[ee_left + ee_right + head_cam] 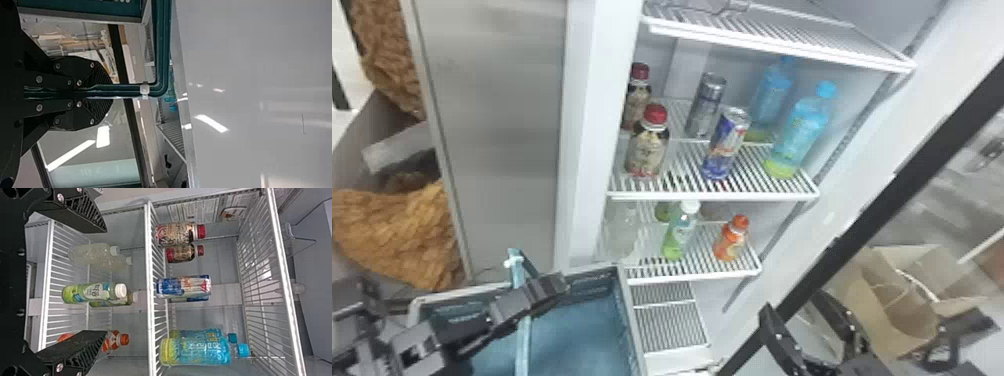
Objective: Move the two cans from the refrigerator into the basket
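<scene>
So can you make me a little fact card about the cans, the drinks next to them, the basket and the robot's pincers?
Front can: blue and silver, upright on a fridge shelf
Back can: behind it, upright too
Left of cans: two red-capped bottles
Right of cans: two blue-capped bottles
Basket: blue inside, lower than the cans
Left pincer: shut on the basket's handle
Right pincer: open, holding nothing
Job: both cans not in the basket yet

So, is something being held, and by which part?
The left gripper holds the basket by its handle, on the straight stretch; the right gripper, jaws open, holds nothing.
</scene>
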Robot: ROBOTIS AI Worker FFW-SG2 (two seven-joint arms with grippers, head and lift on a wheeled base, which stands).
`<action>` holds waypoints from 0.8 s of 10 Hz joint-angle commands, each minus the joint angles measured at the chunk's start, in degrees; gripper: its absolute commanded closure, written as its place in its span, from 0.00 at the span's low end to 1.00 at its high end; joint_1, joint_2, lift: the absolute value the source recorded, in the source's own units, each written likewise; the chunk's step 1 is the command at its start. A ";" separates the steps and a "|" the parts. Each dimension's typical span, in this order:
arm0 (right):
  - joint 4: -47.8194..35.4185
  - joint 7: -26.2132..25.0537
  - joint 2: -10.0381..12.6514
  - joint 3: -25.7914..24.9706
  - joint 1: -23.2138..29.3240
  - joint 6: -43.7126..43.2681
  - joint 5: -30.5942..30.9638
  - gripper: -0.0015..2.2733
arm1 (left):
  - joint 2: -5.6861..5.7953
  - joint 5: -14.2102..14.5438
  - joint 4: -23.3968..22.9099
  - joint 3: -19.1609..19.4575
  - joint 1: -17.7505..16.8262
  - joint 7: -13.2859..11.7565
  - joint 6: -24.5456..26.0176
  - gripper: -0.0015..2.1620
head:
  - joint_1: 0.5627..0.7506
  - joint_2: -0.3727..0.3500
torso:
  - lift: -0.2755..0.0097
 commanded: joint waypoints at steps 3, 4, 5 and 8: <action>0.32 -0.10 0.00 0.00 -0.53 0.00 0.01 0.06 | -0.09 0.23 0.00 -0.13 -0.16 0.01 0.00 0.55 | 0.70 0.03 | 0.86; 0.46 -0.10 0.00 0.00 -0.81 0.00 0.12 0.06 | -0.09 0.23 0.00 -0.13 -0.02 0.01 0.00 0.55 | 0.70 0.03 | 0.86; 1.30 -0.18 0.00 0.00 -1.79 0.00 0.35 0.06 | -0.09 0.34 0.00 -0.13 -0.16 0.01 0.00 0.55 | 0.70 0.03 | 0.86; 2.71 -0.36 0.00 0.00 -5.73 0.00 1.49 0.06 | -0.09 0.46 0.00 -0.35 -0.02 0.01 0.00 0.55 | 0.70 0.03 | 0.86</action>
